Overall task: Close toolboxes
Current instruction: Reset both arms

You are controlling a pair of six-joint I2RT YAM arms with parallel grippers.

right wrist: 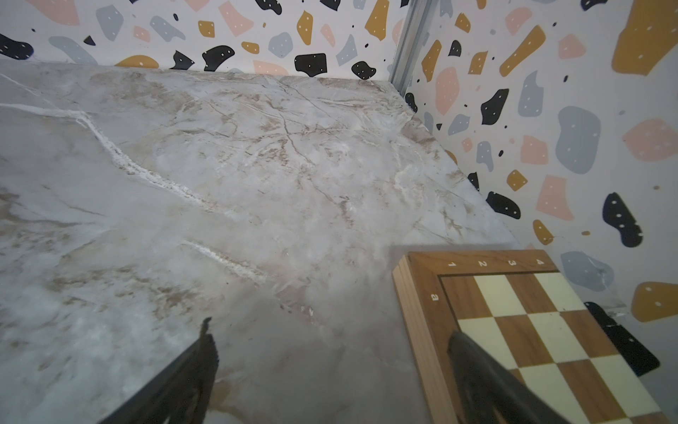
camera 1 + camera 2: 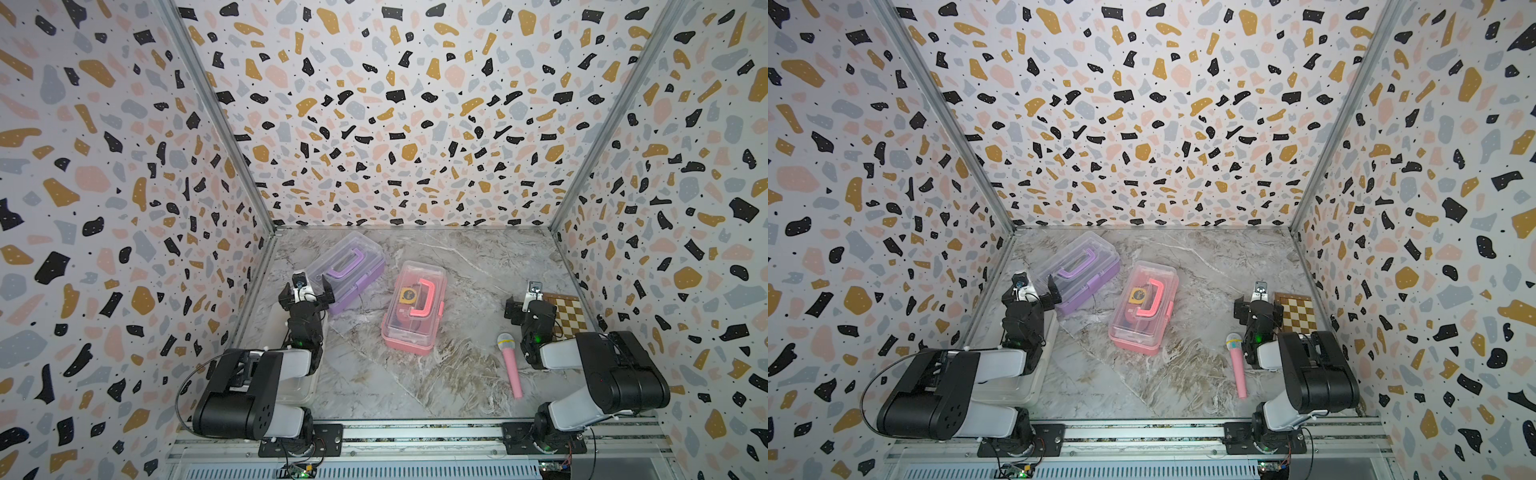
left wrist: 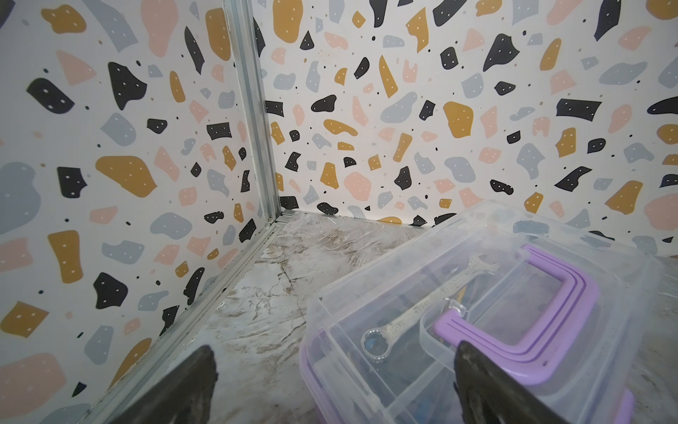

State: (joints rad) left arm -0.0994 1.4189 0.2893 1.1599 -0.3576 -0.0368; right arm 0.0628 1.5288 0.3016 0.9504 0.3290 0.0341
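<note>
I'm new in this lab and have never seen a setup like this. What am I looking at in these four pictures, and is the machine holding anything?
Two robot arms stand at the near edge of a marble table inside patterned walls. Two pictures look down from overhead, nearly alike; the other two come from cameras on the arms' wrists. On the table lie a purple toolbox, a pink toolbox, a white toolbox mostly hidden under the left arm, a pink toy microphone and a checkered board. The left gripper hangs open at the purple toolbox; its wrist camera shows a wrench under the clear lid. The right gripper is open beside the board. Nothing is held.
</note>
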